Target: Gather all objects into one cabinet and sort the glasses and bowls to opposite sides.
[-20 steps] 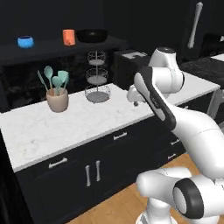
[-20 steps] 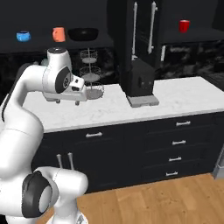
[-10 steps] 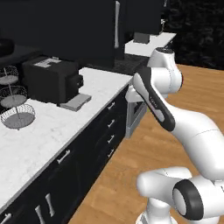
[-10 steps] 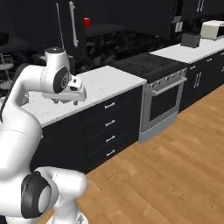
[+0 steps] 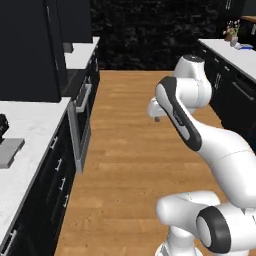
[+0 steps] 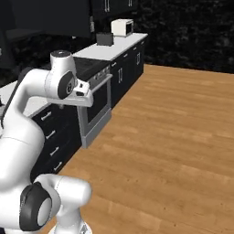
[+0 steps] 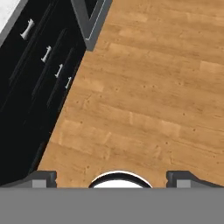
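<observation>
The glasses, the bowls and the other objects are out of view, but black cabinets are in view. My gripper [image 5: 156, 114] hangs in mid-air over the wooden floor [image 5: 125, 150], folded back close to the arm. From the other side the gripper [image 6: 86, 93] is level with the stove front. In the hand view the gripper [image 7: 113, 177] is open. Its two dark fingertips [image 7: 43, 177] stand far apart, with only floor planks beyond them.
A stove with an oven door [image 6: 93, 107] stands between black lower drawers [image 7: 48, 52] and a white marble counter [image 5: 30, 125]. A toaster [image 6: 104, 39] and a white box [image 6: 122, 27] sit on the far counter. Another counter [image 5: 235, 55] runs along the right. Black wall cabinets [image 5: 30, 50] hang above.
The whole picture has swung round: the camera has turned from the counter with the wire basket and coffee machine towards the stove and open floor. The arm's pose and open gripper look unchanged.
</observation>
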